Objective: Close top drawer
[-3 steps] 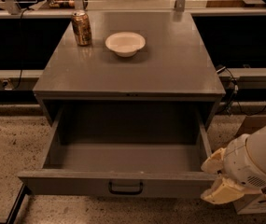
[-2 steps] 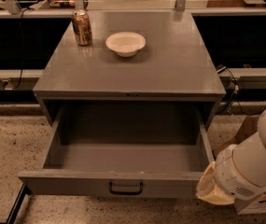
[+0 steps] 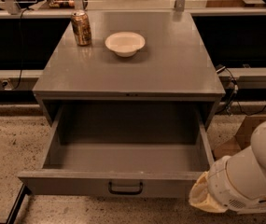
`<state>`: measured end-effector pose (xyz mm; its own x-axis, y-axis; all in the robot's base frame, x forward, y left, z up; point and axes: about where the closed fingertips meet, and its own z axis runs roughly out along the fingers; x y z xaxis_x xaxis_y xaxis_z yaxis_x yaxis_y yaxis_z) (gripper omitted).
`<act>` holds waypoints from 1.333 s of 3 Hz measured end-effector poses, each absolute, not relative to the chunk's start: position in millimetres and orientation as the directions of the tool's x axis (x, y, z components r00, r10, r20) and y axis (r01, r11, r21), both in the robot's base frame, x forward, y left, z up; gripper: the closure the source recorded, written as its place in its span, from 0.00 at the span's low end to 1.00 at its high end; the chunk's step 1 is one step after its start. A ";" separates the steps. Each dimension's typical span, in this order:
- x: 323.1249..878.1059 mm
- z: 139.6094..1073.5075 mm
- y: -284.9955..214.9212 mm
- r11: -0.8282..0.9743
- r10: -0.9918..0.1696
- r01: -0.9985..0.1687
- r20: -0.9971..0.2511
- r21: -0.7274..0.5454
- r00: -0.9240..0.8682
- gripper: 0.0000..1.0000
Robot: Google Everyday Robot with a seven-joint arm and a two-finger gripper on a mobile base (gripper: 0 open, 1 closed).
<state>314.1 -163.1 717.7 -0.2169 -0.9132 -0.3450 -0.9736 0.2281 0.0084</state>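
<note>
The top drawer [image 3: 72, 185] of the grey metal cabinet stands pulled far out toward me, and its inside is empty. A dark bar handle [image 3: 125, 188] sits at the centre of its front panel. My gripper [image 3: 201, 198] is at the lower right, on the end of the white arm [image 3: 254, 171]. It is close against the right end of the drawer's front panel, at about the height of the handle. The lower drawers are hidden below the open one.
A drink can [image 3: 81, 28] and a white bowl [image 3: 125, 43] stand at the back of the cabinet top [image 3: 170, 73]. A cardboard box [image 3: 244, 132] lies on the speckled floor to the right. Cables hang behind the cabinet at the right.
My arm and gripper have moved left and down, closer to the right end of the drawer's front panel. The drawer has not moved.
</note>
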 end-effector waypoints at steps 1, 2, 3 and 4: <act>309.1 688.2 -143.7 0.233 -0.887 -0.971 -0.423 -0.062 -0.186 1.00; 311.0 670.7 -128.9 0.222 -0.882 -0.969 -0.446 -0.109 -0.152 1.00; 325.1 652.1 -115.0 0.221 -0.874 -0.968 -0.464 -0.121 -0.142 1.00; 345.4 636.3 -105.8 0.240 -0.864 -0.963 -0.479 -0.121 -0.155 1.00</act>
<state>345.4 -105.8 636.3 -0.1552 -0.8641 -0.4787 -0.9632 0.2401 -0.1212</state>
